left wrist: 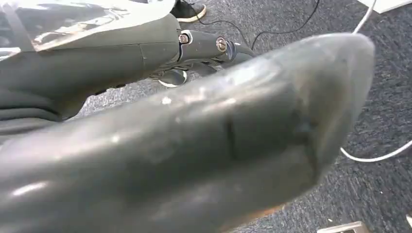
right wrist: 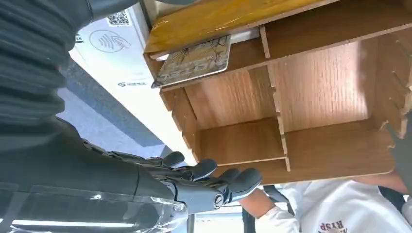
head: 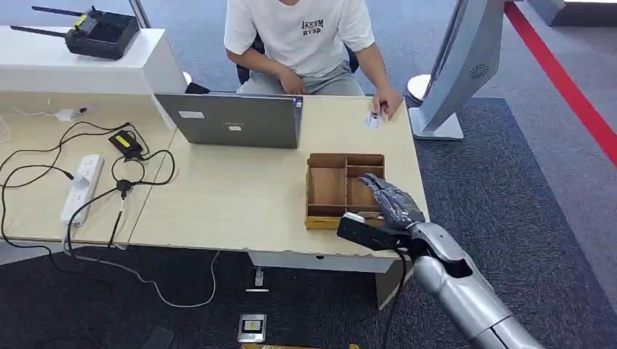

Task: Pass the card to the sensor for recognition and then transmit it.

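Broadly, a pale wooden desk [head: 240, 196] carries everything, with a person in a white T-shirt [head: 298, 33] seated behind its far edge. A grey laptop [head: 233, 120] stands open near the middle of the far edge, its lid facing the robot. Off the far right corner, a white stand with a tilted grey panel [head: 458, 65] rests on the carpet. A wooden tray [head: 325, 190] with several compartments sits near the front right corner, reaching almost to the front edge. Toward the left edge lies a white power strip [head: 81, 187] among looping black cables.

The right hand [head: 391, 202] hovers over the tray's right side, palm down, dark fingers [right wrist: 233, 179] spread slightly apart and extended, holding nothing; in the right wrist view they are beside the tray's side edge, clear of its dividers. Just in front of that hand, at the tray's front rim, a black device [head: 364, 231] is mounted on the wrist. The left hand [left wrist: 204, 145] appears as a blurred grey mass above dark carpet; whether its fingers are spread or curled I cannot tell.

In the right wrist view a patterned card [right wrist: 194, 60] leans tilted in a narrow slot at one end of the tray, half under a yellowish ledge. Another small white card [head: 372, 120] lies at the far right corner, under the person's fingertips [head: 385, 107].
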You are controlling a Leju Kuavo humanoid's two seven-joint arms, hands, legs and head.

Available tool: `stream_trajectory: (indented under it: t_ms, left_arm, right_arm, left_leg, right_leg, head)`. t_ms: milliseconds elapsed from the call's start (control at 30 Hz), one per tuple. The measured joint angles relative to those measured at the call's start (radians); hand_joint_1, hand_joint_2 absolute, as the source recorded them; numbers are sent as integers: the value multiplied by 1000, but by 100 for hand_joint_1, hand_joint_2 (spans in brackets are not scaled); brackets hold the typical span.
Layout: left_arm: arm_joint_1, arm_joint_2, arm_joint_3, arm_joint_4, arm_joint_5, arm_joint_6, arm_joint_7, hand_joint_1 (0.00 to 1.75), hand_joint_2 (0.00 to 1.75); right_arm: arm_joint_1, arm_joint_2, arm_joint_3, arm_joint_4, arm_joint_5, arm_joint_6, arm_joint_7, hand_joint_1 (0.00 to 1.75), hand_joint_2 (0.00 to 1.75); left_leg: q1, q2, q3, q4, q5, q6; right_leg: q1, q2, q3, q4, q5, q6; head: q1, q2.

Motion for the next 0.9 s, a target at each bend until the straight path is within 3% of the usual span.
stream_trajectory:
  t_ms: [900]
  left_arm:
    - [0,10,0,0,-8,4,-11,0,0]
  right_arm:
    - [10,1,27,-25,64,-7,-19,0,175]
  left_leg:
    - [0,0,0,0,0,0]
  right_leg:
    - [0,0,0,0,0,0]
  head:
    - [0,0]
